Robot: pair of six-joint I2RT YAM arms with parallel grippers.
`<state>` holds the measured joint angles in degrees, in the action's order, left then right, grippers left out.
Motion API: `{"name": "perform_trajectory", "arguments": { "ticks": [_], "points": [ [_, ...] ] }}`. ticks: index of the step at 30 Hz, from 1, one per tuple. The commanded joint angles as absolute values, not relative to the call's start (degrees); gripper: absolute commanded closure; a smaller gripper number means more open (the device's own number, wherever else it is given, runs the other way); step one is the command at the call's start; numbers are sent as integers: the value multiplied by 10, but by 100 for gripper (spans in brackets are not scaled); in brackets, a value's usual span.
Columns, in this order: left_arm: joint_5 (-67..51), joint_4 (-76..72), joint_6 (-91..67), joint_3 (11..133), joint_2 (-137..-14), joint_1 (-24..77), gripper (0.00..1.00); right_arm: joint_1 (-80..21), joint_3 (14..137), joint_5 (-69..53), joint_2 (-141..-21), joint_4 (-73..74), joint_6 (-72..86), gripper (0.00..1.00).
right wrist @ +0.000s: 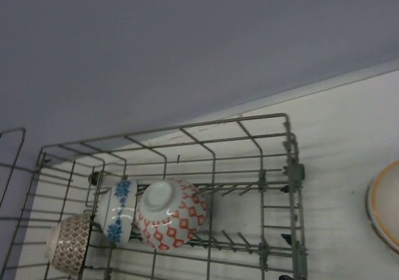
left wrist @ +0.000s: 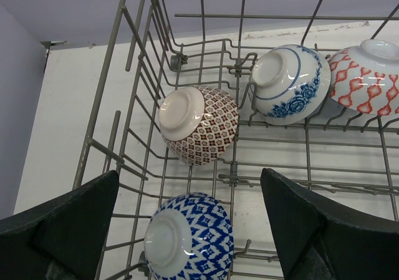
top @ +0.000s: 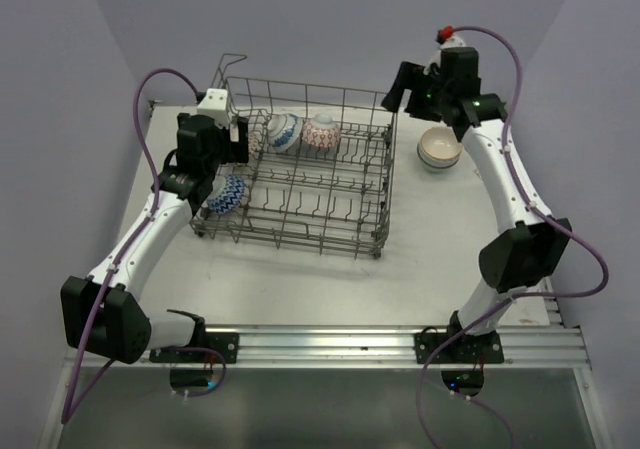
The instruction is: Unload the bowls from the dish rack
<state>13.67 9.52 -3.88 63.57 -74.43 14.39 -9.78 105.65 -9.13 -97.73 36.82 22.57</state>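
Observation:
The grey wire dish rack (top: 372, 201) stands mid-table with bowls on their sides inside. In the left wrist view, a blue diamond-patterned bowl (left wrist: 190, 236) lies nearest, a brown-patterned bowl (left wrist: 199, 124) behind it, then a blue floral bowl (left wrist: 290, 80) and a red-patterned bowl (left wrist: 371, 74). My left gripper (left wrist: 190, 196) hovers open over the rack's left end, its fingers (left wrist: 299, 224) high above the bowls without touching them. My right gripper (top: 393, 94) hangs raised above the rack's far right corner. Its fingers do not show in its own view, which looks at the red-patterned bowl (right wrist: 171, 214).
A white bowl with an orange rim (top: 439, 149) sits upright on the table to the right of the rack, also visible at the right wrist view's edge (right wrist: 386, 205). The rack's raised wire handle (top: 232, 69) stands at its far left corner. Purple walls close in on both sides.

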Motion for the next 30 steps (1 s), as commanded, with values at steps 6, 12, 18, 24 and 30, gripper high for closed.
{"name": "perform_trajectory", "arguments": {
  "ticks": [6,12,18,24,30],
  "points": [
    [141,91,-44,661,-731,147,0,-272,1101,-2,-1054,303,-23,1],
    [141,91,-43,661,-730,147,0,-337,1020,76,-1065,160,-209,1],
    [140,92,-43,662,-731,147,0,-350,998,56,-1103,126,-313,1],
    [134,93,-46,664,-736,147,0,-366,997,64,-1145,84,-425,1],
    [131,98,-47,666,-738,147,0,-368,1054,41,-1198,118,-475,1]
  ]
}}
